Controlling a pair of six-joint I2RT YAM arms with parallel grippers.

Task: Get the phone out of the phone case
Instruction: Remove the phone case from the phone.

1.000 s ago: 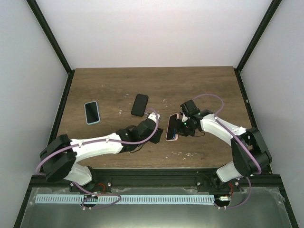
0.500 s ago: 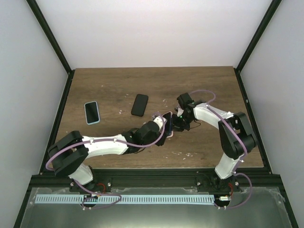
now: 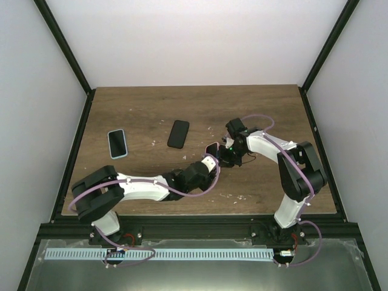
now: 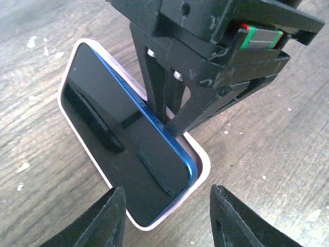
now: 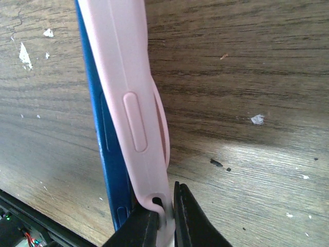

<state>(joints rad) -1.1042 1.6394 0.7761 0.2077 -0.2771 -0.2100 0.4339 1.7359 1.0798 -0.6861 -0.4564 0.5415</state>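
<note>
The job is part done. The right claw [image 5: 165, 218] is clenched on the wall of the pink phone case [image 5: 132, 103], pinching one long side of it between its fingertips. In the right wrist view that wall stands peeled off the blue phone [image 5: 107, 134], whose edge shows bare beside it, at 9 o'clock of the case. In the left wrist view the phone's edge at 3 o'clock rides above the case rim, while its 9 o'clock edge and both ends sit down inside the rim. So one long side looks freed and the rest is seated.

The cased phone sits tilted up on the wooden table [image 3: 145, 106], near the middle. The left claw [image 4: 167, 218] is released, its two fingers spread either side of the phone's near corner and touching nothing.

What is left, as I judge it: the left claw must close on the phone and draw it out while the right claw holds the case back.

Well apart, toward 10 o'clock, lie a black phone [image 3: 178, 134] and a phone in a light-blue case [image 3: 117, 143], both flat on the table.
</note>
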